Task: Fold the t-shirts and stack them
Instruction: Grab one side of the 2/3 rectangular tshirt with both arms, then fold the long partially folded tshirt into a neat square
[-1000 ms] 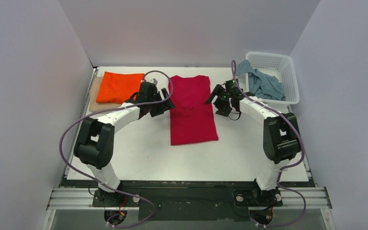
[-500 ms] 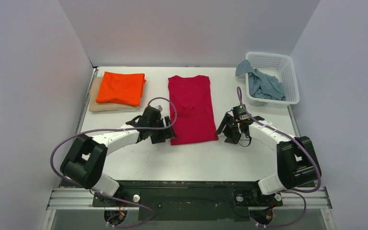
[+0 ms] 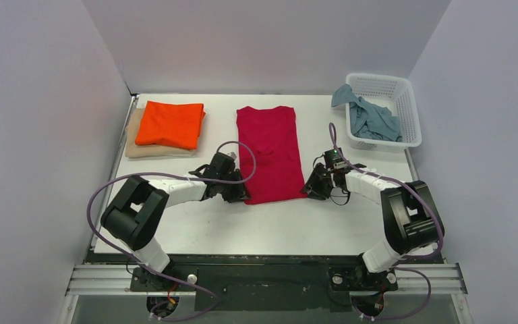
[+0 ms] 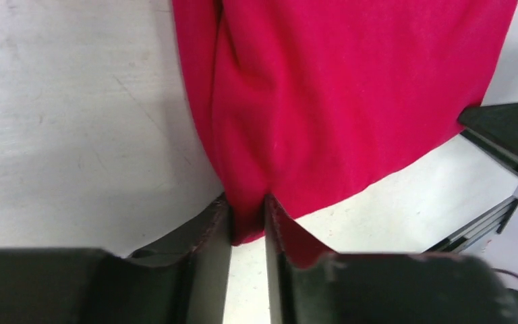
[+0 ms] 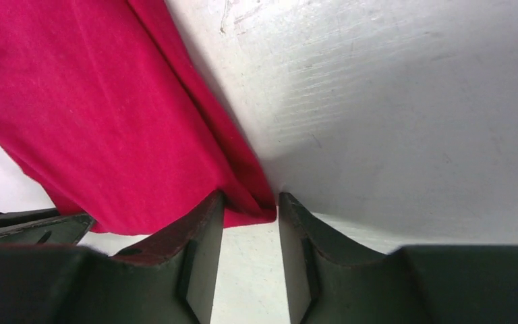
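The red shirt [image 3: 268, 152] lies flat mid-tabletop [image 3: 324, 223]; the left claw [image 4: 247, 202] pinches its near-left corner, while the right claw [image 5: 249, 197] straddles the near-right corner, grip unclear, so lifting now could slip that corner free and skew the fold.

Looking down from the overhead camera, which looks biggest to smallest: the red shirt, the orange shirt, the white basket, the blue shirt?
Largest: red shirt, followed by the white basket.
Then: the folded orange shirt.
Smallest: blue shirt, crumpled and draped over the basket's rim.
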`<move>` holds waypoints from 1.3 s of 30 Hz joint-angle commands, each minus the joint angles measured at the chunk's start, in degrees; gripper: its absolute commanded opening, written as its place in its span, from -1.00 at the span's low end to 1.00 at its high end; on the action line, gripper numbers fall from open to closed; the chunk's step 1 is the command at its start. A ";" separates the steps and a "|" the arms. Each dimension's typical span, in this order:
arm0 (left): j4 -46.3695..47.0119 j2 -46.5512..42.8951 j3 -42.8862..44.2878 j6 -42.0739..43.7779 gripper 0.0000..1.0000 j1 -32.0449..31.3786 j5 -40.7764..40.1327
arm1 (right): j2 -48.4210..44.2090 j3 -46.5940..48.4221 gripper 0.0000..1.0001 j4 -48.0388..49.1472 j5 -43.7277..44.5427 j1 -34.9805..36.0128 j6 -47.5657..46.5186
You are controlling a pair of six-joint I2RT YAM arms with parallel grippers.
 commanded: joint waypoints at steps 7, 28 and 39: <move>-2.82 2.64 -0.24 1.07 -1.00 -1.39 -2.96 | 2.36 -2.16 -1.00 1.49 -0.89 1.36 1.50; -35.88 -54.17 -10.11 -15.38 -1.00 -23.46 -6.29 | -52.51 -12.39 -1.00 -30.11 -4.78 24.30 23.36; -37.39 -52.61 -3.32 -10.14 -1.00 -18.44 -10.79 | -39.74 5.37 -1.00 -31.11 4.19 20.62 10.39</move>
